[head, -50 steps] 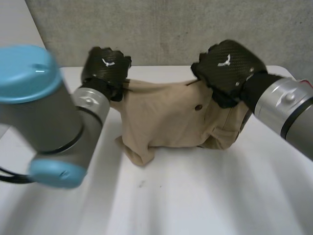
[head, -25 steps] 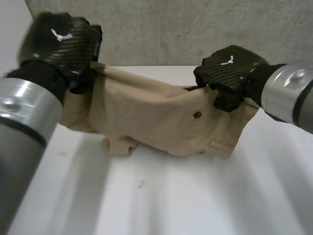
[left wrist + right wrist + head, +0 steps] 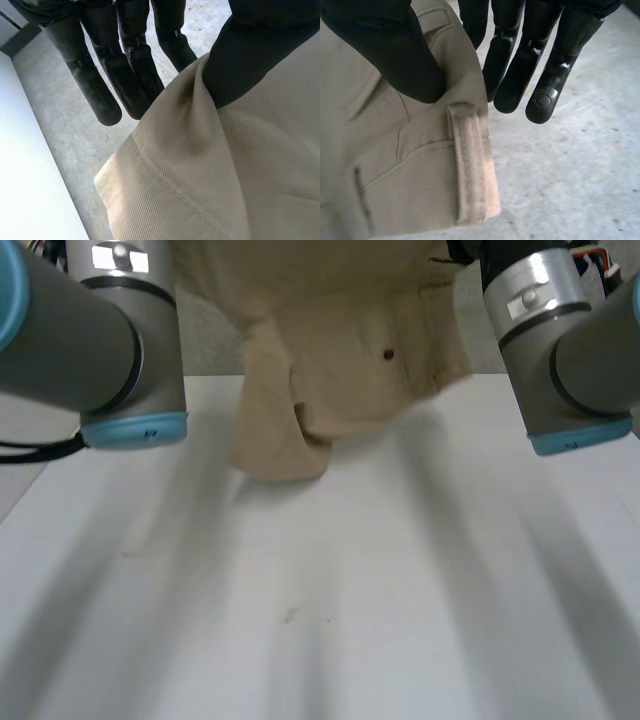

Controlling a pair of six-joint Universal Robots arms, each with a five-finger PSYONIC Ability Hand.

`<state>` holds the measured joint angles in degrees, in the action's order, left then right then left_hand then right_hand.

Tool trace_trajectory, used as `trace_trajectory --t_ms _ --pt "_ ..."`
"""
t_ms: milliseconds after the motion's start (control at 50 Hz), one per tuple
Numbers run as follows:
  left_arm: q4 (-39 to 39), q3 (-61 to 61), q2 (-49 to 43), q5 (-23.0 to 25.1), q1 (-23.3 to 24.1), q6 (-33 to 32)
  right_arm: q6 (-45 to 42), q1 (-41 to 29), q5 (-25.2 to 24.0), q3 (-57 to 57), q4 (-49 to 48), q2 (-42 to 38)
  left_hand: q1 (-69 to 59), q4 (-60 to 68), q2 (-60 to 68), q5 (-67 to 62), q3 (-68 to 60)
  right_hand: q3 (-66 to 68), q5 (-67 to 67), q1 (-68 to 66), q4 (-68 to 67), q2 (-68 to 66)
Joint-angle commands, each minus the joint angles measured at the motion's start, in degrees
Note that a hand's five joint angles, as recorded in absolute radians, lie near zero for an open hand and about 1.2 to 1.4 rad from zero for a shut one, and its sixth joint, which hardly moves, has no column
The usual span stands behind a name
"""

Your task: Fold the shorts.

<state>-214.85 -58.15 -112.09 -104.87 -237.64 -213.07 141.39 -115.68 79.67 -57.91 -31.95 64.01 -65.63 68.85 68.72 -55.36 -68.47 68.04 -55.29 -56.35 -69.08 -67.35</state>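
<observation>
a: as it stands, where are the shorts [image 3: 340, 360]?
b: i see them hanging lifted above the counter [image 3: 400, 590]. left hand [image 3: 130, 65] pinches a hemmed edge, right hand [image 3: 520, 55] pinches cloth beside a belt loop [image 3: 470, 160].

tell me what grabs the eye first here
The tan shorts hang in the air between the left arm and right arm, their low end down by the white table. In the wrist views the left hand pinches a hemmed edge with its thumb, and the right hand pinches the waistband by a belt loop.
</observation>
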Motion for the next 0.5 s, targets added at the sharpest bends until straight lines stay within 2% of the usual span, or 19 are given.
trace_trajectory --t_ms 20,120,220,260,320,340,360,380,420,460,500 --pt "1.6 -24.9 11.6 -0.2 0.6 0.2 0.4 0.4 -6.2 -16.1 10.7 7.9 -14.4 11.2 11.3 -14.6 -11.5 12.0 -14.7 -23.6 -10.9 -12.6" --pt "8.1 -36.7 14.5 -0.3 2.4 0.7 0.0 0.5 -8.9 -24.6 25.8 9.2 -14.4 11.2 11.3 -14.6 -11.5 12.0 -14.7 -23.6 -10.9 -12.6" --pt "17.4 -45.8 14.4 -2.7 6.2 3.3 -1.6 0.5 -9.4 -32.9 34.8 9.5 -14.4 11.2 11.3 -14.6 -11.5 10.5 -13.3 -22.2 -9.5 -11.2" --pt "19.6 -47.7 14.4 -4.0 6.9 4.3 -2.8 0.4 -9.4 -35.2 36.3 9.5 -11.2 8.0 8.1 -11.5 -8.4 5.3 -8.1 -17.0 -4.3 -6.0" --pt "23.2 -50.0 14.8 -6.2 8.5 5.6 -4.5 0.5 -8.9 -38.1 37.8 9.6 5.6 -8.8 -8.7 5.3 8.4 -19.9 17.1 8.2 20.9 19.2" --pt "23.9 -50.2 15.1 -6.6 8.9 5.7 -4.2 0.6 -8.9 -38.8 37.8 9.9 10.6 -13.8 -13.7 10.3 13.5 -34.6 31.8 22.9 35.6 33.9" --pt "24.6 -50.5 15.2 -6.8 9.4 5.8 -4.0 0.6 -8.8 -38.9 37.8 10.3 16.5 -19.7 -19.6 16.2 19.3 -40.1 37.3 28.4 41.1 39.4" --pt "25.7 -50.6 15.8 -7.1 10.1 5.8 -3.8 0.7 -8.6 -38.9 37.7 11.0 29.5 -32.8 -32.6 29.3 32.4 -45.0 42.2 33.3 46.0 44.3" --pt "26.6 -50.7 17.2 -7.3 10.4 5.8 -2.6 1.2 -8.5 -39.1 37.8 13.8 42.2 -45.5 -45.3 42.0 45.1 -54.5 51.8 42.8 55.6 53.8" --pt "27.4 -50.7 19.8 -7.2 10.3 5.9 -1.2 2.1 -8.5 -39.1 37.8 15.5 50.3 -53.5 -53.4 50.1 53.2 -58.0 55.3 46.4 59.1 57.4" --pt "27.4 -50.7 21.2 -6.9 10.1 5.9 2.8 4.5 -8.6 -39.0 37.8 16.8 50.7 -53.9 -53.8 50.4 53.5 -58.0 55.3 46.4 59.1 57.4"
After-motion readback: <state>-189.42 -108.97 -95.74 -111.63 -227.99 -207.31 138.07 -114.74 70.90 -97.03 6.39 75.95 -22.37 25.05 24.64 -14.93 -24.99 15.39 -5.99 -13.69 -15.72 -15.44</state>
